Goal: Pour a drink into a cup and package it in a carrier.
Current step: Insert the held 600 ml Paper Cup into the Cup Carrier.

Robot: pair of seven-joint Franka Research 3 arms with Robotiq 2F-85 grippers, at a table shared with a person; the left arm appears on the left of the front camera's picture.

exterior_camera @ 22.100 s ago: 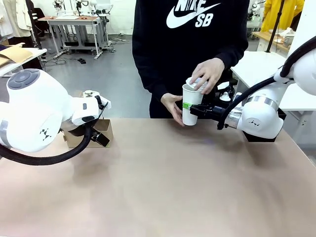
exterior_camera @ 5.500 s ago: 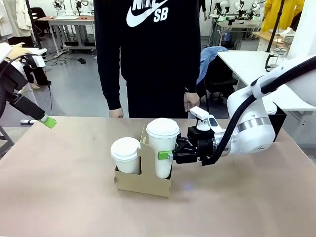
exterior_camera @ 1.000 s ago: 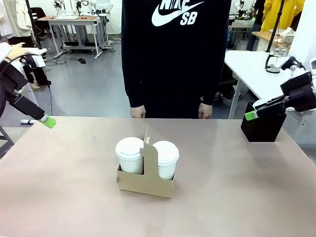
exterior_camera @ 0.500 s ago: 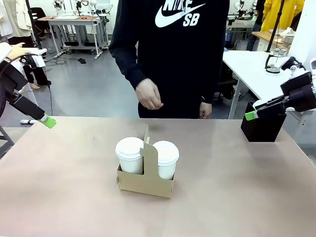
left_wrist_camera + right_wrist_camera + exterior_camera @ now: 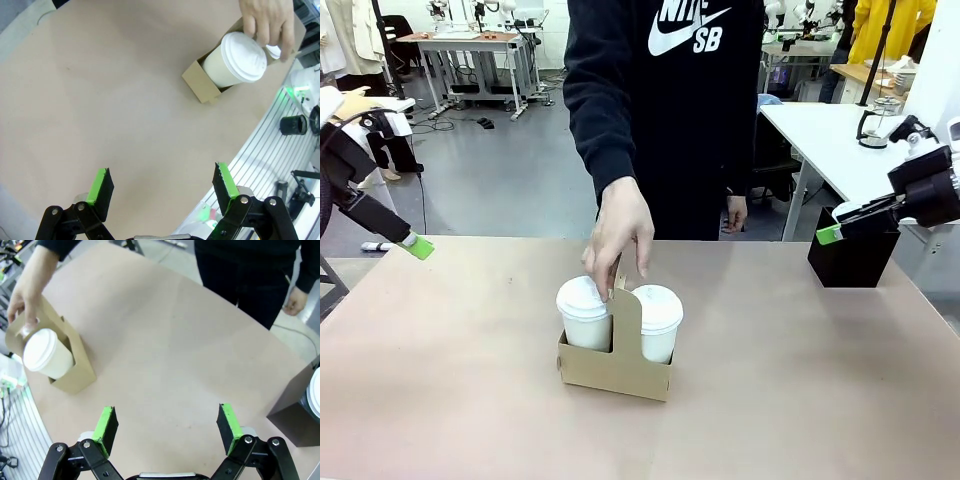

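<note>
Front view: the brown cardboard carrier [image 5: 615, 360] is sitting near the middle of the table [image 5: 800, 400], with two lidded white paper cups standing in its pockets, the left cup [image 5: 586, 312] and the right cup [image 5: 657, 321] on either side of the upright handle tab. The person at the far side is reaching down with one hand [image 5: 618, 232], fingertips touching the top of the handle tab between the lids; the other hand [image 5: 735, 213] is hanging by the person's side. The left gripper [image 5: 418, 245] is hovering above the table's far left edge, well apart from the carrier, and the right gripper [image 5: 830, 233] is hanging at the far right, just beside a black box [image 5: 853, 255]. On a white side table behind it a glass press pot [image 5: 881, 122] is standing.

Left wrist view: the left gripper [image 5: 162, 184] is holding its green pads [image 5: 100, 186] spread wide with nothing between them, over bare table. The carrier [image 5: 202, 85] is lying far off, one cup [image 5: 235, 62] leaning in view, the person's hand [image 5: 267, 19] resting over it.

Right wrist view: the right gripper [image 5: 165, 427] is likewise standing wide apart and empty above the table. The carrier [image 5: 72, 367] is sitting to the left, a cup [image 5: 48, 359] in its near pocket, the person's hand [image 5: 25, 292] gripping the handle tab. The black box [image 5: 298, 412] is showing at the right edge.
</note>
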